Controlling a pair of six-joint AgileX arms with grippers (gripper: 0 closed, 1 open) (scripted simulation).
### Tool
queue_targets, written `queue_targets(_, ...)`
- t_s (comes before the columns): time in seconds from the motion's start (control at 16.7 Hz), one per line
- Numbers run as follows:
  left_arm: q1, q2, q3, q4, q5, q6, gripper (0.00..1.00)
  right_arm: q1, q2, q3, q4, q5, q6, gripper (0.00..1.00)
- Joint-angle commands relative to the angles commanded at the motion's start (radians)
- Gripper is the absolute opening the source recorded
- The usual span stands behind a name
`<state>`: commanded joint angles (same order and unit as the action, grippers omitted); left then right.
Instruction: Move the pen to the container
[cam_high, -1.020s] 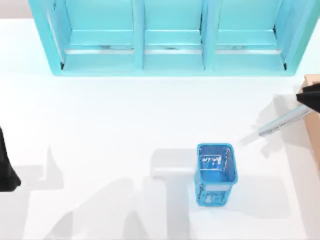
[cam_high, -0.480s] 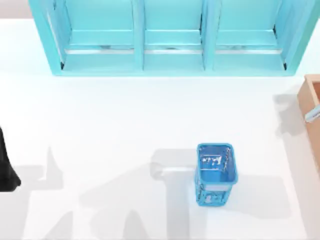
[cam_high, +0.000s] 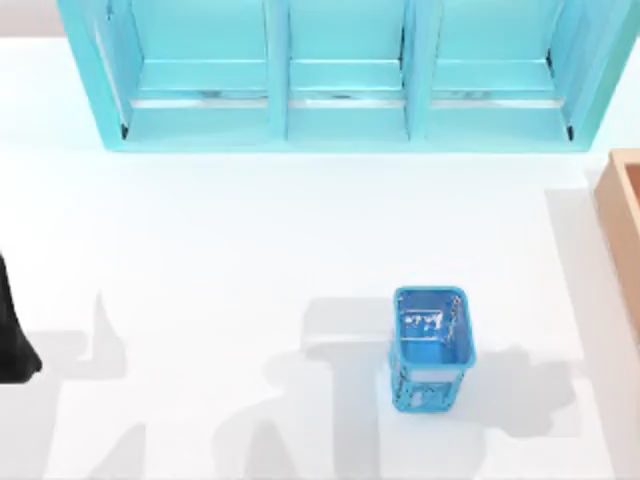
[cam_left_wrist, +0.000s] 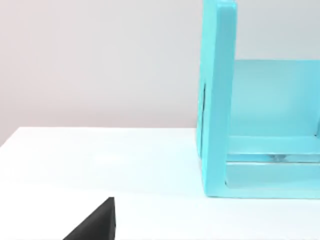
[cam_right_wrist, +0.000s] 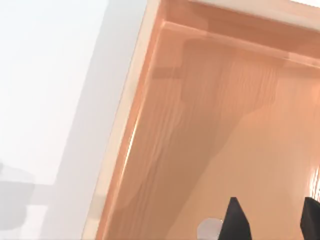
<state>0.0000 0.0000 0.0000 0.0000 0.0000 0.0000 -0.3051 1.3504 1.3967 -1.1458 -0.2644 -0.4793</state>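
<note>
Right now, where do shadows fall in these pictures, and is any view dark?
Top view: soft grey shadows lie on the table around the blue basket and along the container. Right wrist view: a curved shadow crosses the container's orange-brown floor above the right gripper. No view is dark.

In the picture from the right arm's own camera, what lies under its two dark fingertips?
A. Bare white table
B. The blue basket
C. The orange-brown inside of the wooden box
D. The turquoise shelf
C. In the right wrist view the right gripper hangs over the orange-brown floor of the wooden box, whose pale wall runs beside the white table; its fingertips stand apart.
</note>
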Motion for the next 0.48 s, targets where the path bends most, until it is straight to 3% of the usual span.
queue_targets(0.48,0.000,0.000,0.000,0.000,0.000,0.000,1.00,0.006,0.002,-0.075,0.072,0.008,0.018,0.00)
